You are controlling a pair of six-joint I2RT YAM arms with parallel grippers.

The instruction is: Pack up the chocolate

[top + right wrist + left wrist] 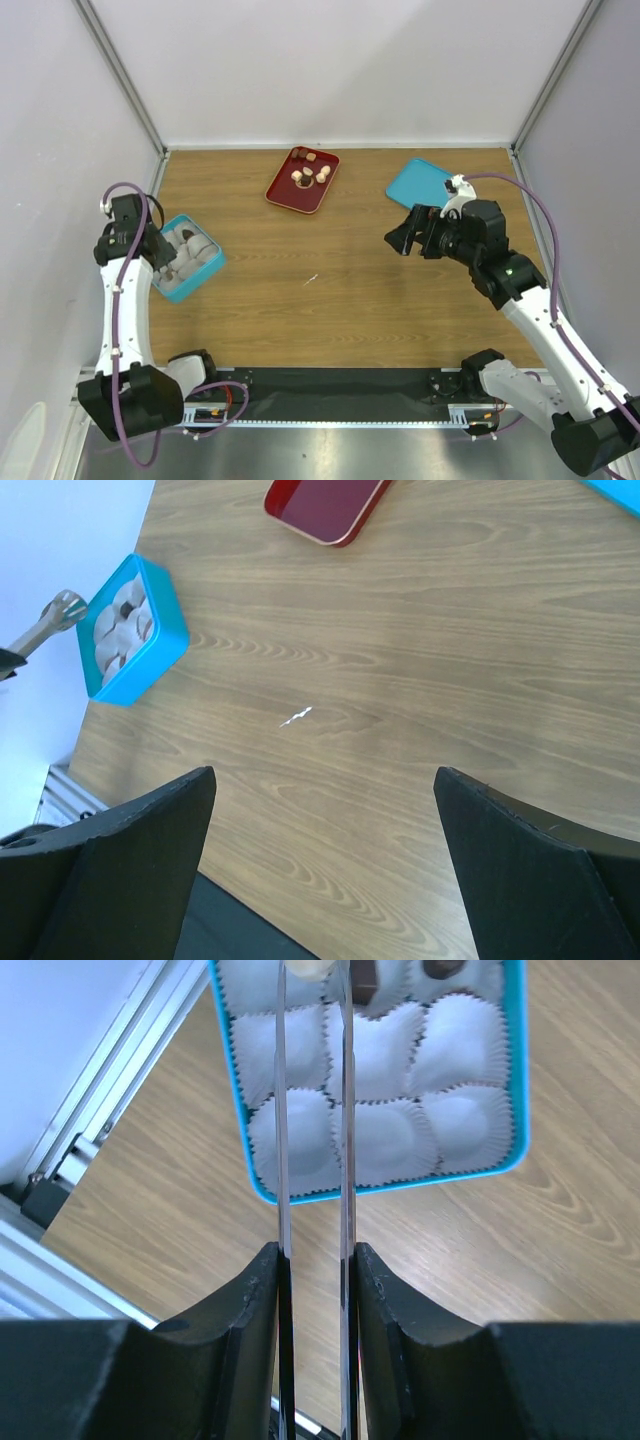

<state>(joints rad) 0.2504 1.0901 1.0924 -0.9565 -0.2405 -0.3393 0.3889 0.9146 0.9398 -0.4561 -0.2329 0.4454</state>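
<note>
Over the teal box (205,268) at the left side of the bench (330,290), the left jaws are closed on thin metal tweezers (282,1110). A pale chocolate piece (310,968) sits between the tweezer tips, above the white paper cups (385,1050). Two dark pieces (365,975) lie in cups of the far row. More chocolate (312,175) lies on the red tray (285,195) at the back. The right jaws stand wide open with nothing between them, near the teal lid (415,180).

Overhead view, wrist close-ups, shared teal box (152,668)
</note>
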